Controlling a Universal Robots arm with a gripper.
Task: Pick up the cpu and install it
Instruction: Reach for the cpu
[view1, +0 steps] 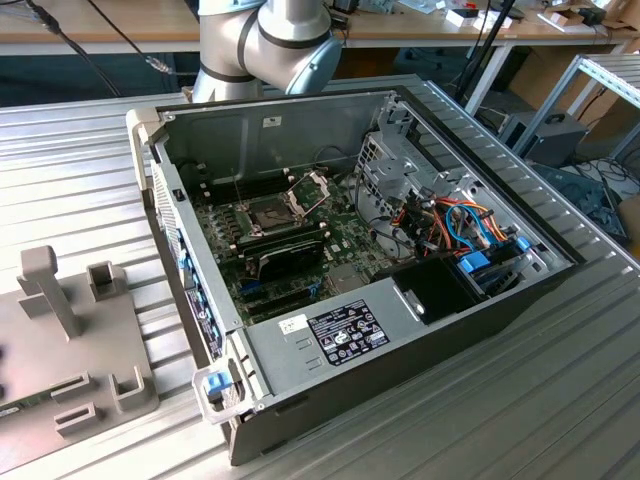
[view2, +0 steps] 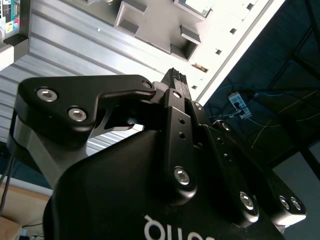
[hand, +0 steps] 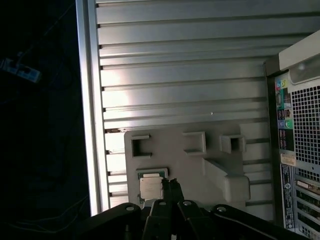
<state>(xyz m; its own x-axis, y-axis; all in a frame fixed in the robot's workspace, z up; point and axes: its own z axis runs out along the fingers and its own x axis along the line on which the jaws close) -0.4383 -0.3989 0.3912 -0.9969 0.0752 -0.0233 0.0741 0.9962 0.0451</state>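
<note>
The cpu is a small silvery square lying flat in a pocket of the grey fixture plate on the ribbed metal table. In the first wrist view my gripper hangs above the plate, and its black tips appear just beside the chip. The gripper is shut in the second wrist view, its fingers meeting with nothing between them. In the exterior view the open computer case lies on its side. The dark square socket on the motherboard has its metal frame hinged up.
The fixture plate has raised posts and lies at the exterior view's left, beside the case. The case's rear panel stands close to the plate. The table edge drops to a dark floor. The arm's base rises behind the case.
</note>
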